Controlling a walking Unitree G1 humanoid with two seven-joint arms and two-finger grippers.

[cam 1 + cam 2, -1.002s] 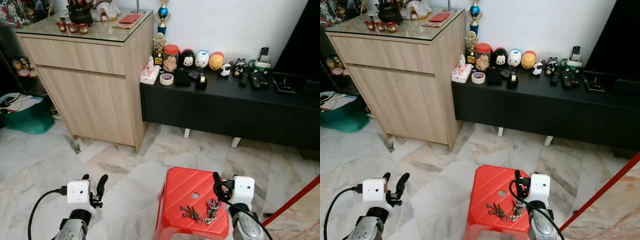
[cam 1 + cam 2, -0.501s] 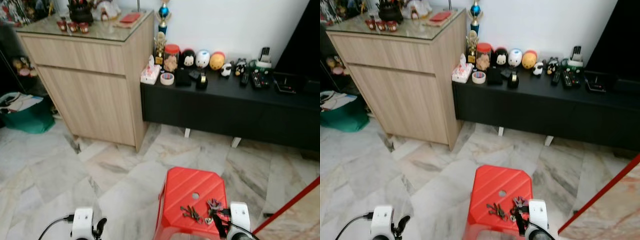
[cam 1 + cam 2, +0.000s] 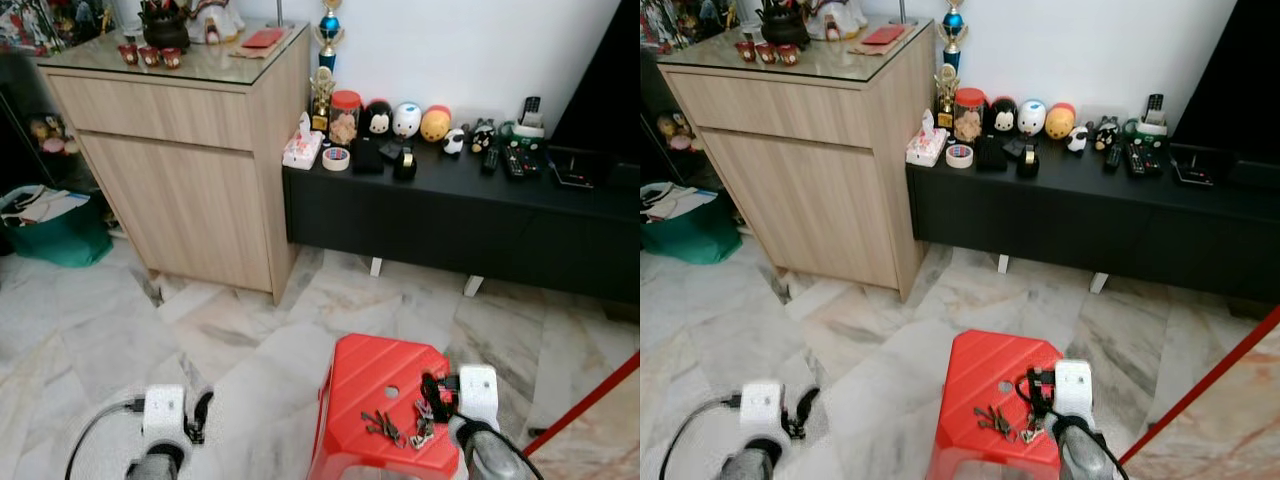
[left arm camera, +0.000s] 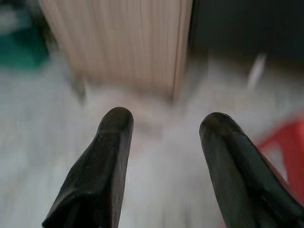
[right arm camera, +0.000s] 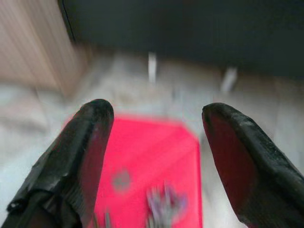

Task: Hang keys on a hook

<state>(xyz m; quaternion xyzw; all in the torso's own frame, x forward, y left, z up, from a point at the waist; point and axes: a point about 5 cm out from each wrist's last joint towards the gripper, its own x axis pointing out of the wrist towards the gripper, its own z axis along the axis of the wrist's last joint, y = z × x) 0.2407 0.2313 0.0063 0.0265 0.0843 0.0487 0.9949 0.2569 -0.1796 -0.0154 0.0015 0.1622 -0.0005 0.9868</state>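
Note:
Two bunches of keys lie on a red plastic stool (image 3: pixel 372 378): a dark bunch (image 3: pixel 382 427) and a bunch with a pink tag (image 3: pixel 424 421). My right gripper (image 3: pixel 434 391) hovers open just over the tagged bunch at the stool's right side, holding nothing. The right wrist view shows its wide-spread fingers (image 5: pixel 90 137) above the blurred keys (image 5: pixel 164 206) and the stool (image 5: pixel 147 152). My left gripper (image 3: pixel 200 413) hangs open over the marble floor to the left of the stool, its fingers (image 4: pixel 111 147) apart and holding nothing.
A light wooden cabinet (image 3: pixel 190 180) stands at the back left, with a low black bench (image 3: pixel 460 215) full of small items beside it. A green bag (image 3: pixel 55 238) sits at the far left. A red pole (image 3: pixel 590 400) slants at the right.
Both grippers dropped low half a second ago and have come partway back up. The keys lie where they were on the stool.

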